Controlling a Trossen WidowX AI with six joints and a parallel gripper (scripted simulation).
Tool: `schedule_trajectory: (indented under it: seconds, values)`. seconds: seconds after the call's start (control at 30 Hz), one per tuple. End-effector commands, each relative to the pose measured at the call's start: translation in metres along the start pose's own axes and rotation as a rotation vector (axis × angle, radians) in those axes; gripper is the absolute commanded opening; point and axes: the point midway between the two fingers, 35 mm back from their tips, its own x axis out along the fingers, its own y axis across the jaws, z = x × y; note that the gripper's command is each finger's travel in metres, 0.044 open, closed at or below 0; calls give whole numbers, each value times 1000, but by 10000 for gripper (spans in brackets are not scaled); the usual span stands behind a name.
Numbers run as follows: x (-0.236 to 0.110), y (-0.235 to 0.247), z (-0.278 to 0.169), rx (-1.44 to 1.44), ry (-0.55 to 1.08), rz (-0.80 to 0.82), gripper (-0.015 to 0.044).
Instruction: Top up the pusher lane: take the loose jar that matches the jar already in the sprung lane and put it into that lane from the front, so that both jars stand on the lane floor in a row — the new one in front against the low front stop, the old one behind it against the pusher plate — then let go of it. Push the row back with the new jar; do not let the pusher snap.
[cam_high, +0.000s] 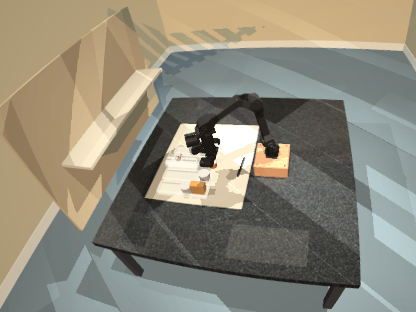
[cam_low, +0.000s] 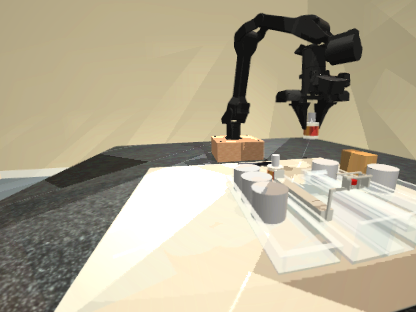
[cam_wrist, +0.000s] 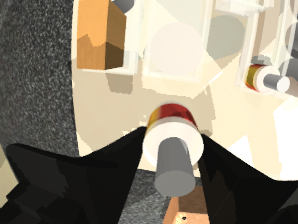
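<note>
The arm (cam_low: 240, 75) is matte black throughout, built of slim rounded links joined by thicker cylindrical joints. A bulky black drum-shaped housing (cam_low: 345, 46) sits at the wrist, upper right of the exterior view. The gripper (cam_low: 311, 121) is black too, its two fingers tapering to dark wedges.
</note>
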Motion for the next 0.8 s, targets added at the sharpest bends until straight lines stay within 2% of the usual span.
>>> schedule_trajectory:
  seconds: [0.0,0.77]
  values:
    - [-1,-5,0,8,6,-8,0]
    - [49,-126,7,-5,6,-17,0]
